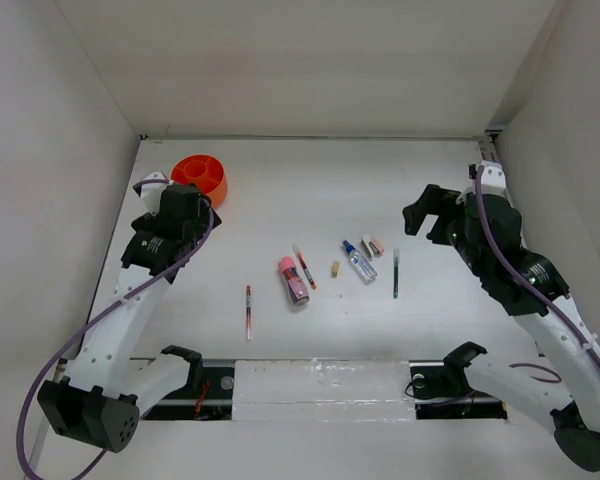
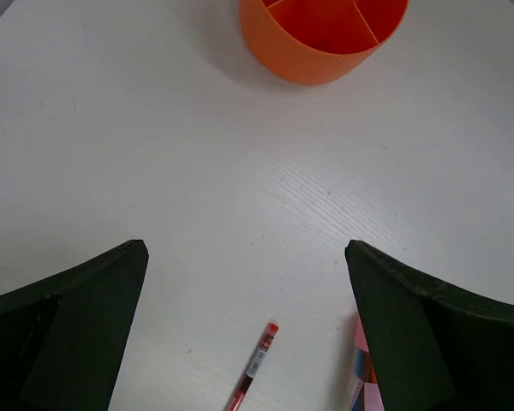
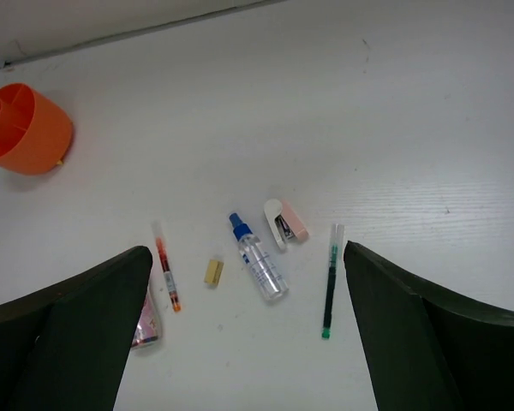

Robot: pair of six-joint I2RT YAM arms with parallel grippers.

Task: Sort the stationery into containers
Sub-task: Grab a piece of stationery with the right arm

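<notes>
L gripper (image 2: 245,250) and R gripper (image 3: 247,251) both wide open, empty; orange cup (image 1: 202,176) upper left of top view, green pen (image 1: 396,273), bottle (image 1: 359,262) etc loose mid-frame, R gripper facing them, prob for 1st pick.

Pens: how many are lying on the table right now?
3. One red-white pen lies alone, left of the rest; a second red-white pen lies beside the pink tube; the dark green pen lies farthest right. The inside of the orange cup is only partly visible.
</notes>
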